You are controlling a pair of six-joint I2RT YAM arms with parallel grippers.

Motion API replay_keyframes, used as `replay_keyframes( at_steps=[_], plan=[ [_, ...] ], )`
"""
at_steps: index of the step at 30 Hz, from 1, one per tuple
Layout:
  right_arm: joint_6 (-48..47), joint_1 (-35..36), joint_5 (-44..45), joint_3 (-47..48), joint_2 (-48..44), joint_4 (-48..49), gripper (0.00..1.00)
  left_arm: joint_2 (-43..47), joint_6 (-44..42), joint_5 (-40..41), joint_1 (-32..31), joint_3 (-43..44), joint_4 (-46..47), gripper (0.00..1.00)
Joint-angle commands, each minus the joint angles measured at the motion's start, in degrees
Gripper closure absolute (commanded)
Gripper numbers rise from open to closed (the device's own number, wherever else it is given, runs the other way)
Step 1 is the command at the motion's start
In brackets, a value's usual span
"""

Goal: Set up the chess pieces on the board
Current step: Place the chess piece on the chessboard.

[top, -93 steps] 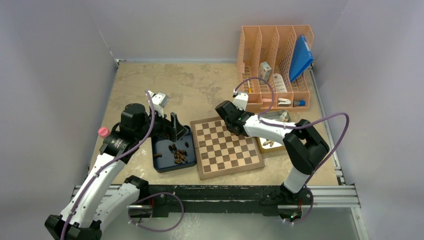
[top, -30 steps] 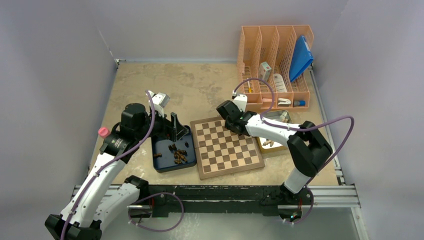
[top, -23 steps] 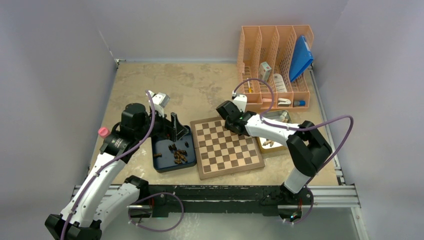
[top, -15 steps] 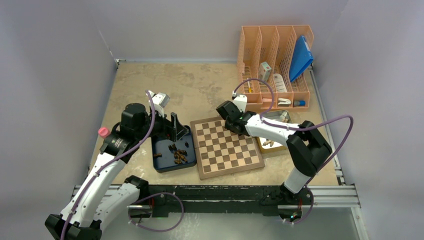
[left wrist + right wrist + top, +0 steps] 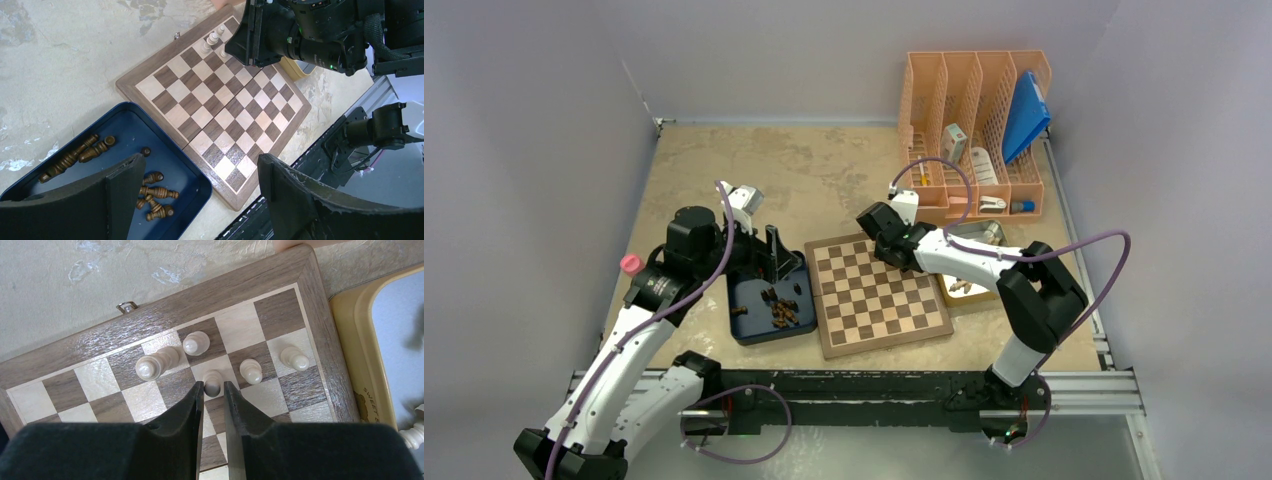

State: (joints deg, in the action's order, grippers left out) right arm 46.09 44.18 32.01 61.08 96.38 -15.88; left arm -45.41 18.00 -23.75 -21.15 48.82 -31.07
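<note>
- My right gripper (image 5: 213,386) pinches a pale pawn (image 5: 212,379) standing on the board (image 5: 894,312), mid-counter by the board's far edge.
- My left gripper (image 5: 199,160) hangs spread wide above dark pieces (image 5: 155,192) in the blue tray (image 5: 122,122).

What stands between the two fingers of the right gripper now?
A pale chess piece stands upright on a cream square of the board, closely flanked by the right gripper. The right wrist view shows it.
</note>
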Motion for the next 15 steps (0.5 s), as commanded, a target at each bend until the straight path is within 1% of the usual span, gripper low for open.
replay_keyframes(
  at_steps=[1,10,15],
  plan=[
    [0.6,-0.2,2.2,2.0,-1.4,0.0,0.76,0.6,0.5,0.2,-0.3,-0.6,1.5,0.17],
    [0.2,-0.1,2.2,2.4,-2.0,-0.3,0.73,0.8,0.5,0.5,-0.3,-0.5,1.3,0.17],
    [0.0,-0.2,1.0,1.2,-4.8,0.2,0.70,0.5,0.5,0.4,-0.2,-0.5,1.4,0.17]
  ],
)
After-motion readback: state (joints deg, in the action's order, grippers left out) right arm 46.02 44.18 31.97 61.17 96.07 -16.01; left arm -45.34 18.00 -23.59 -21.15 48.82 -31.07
